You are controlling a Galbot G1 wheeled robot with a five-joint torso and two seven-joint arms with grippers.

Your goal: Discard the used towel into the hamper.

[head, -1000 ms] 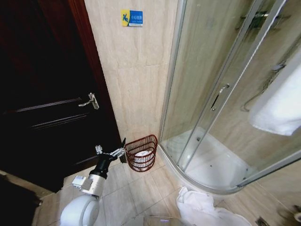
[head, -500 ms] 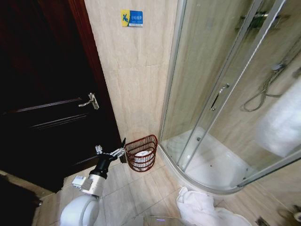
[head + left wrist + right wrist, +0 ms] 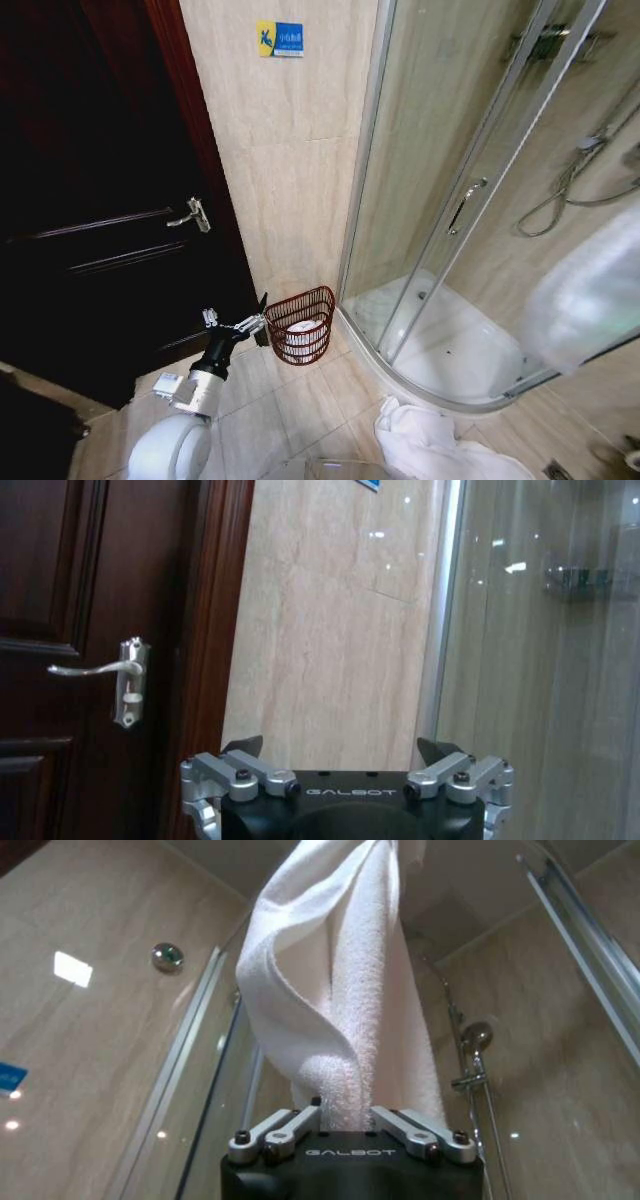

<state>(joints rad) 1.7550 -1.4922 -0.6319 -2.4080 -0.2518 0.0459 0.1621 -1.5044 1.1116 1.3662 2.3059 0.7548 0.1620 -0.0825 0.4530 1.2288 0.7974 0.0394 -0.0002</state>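
the right gripper (image 3: 345, 1119) is clamped on a white towel (image 3: 335, 1005); the open left gripper (image 3: 240, 318) hovers just beside the hamper (image 3: 300, 325).

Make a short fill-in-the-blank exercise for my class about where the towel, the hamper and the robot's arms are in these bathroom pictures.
1. The right end effector is shut on a white ____.
2. The hamper stands on the floor between the dark door and the ____ enclosure.
3. The left end effector, fingers open, is beside the hamper's ____.

Missing words: towel; shower; rim
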